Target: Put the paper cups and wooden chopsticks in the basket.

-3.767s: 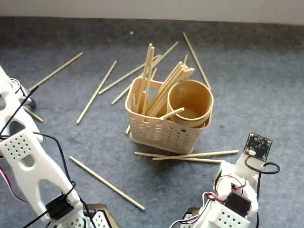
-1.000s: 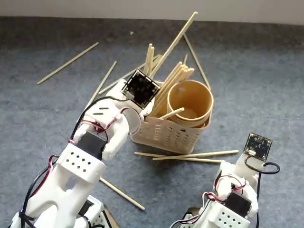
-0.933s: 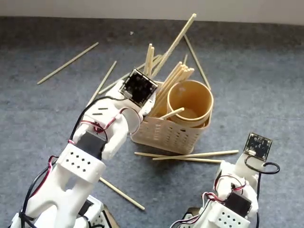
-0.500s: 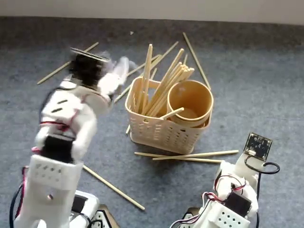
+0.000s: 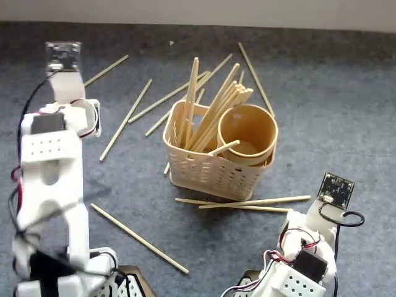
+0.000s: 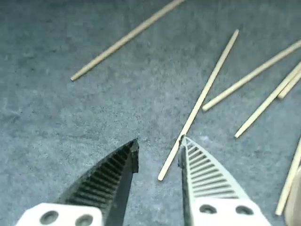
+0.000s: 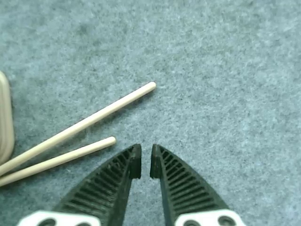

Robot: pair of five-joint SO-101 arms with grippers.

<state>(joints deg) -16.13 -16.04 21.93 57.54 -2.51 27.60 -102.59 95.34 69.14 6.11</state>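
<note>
The cream basket (image 5: 210,173) stands mid-table and holds a tan paper cup (image 5: 247,133) and a bundle of wooden chopsticks (image 5: 213,114). Loose chopsticks lie around it, one to its left (image 5: 127,120) and a pair in front (image 5: 247,203). My left gripper (image 6: 159,143) is open and hovers well above the carpet at the far left. The near end of a chopstick (image 6: 202,101) lies on the carpet below its fingers. My right gripper (image 7: 145,149) is shut and empty, just beside the ends of two chopsticks (image 7: 84,123).
More chopsticks lie at the back left (image 5: 105,63), behind the basket (image 5: 255,71) and near the front left (image 5: 139,238). The left arm (image 5: 52,142) stands tall on the left side. A sliver of the basket wall (image 7: 3,117) shows in the right wrist view.
The left arm held a chopstick above the basket, let it drop in, then swung away to the far left. The right arm has stayed still.
</note>
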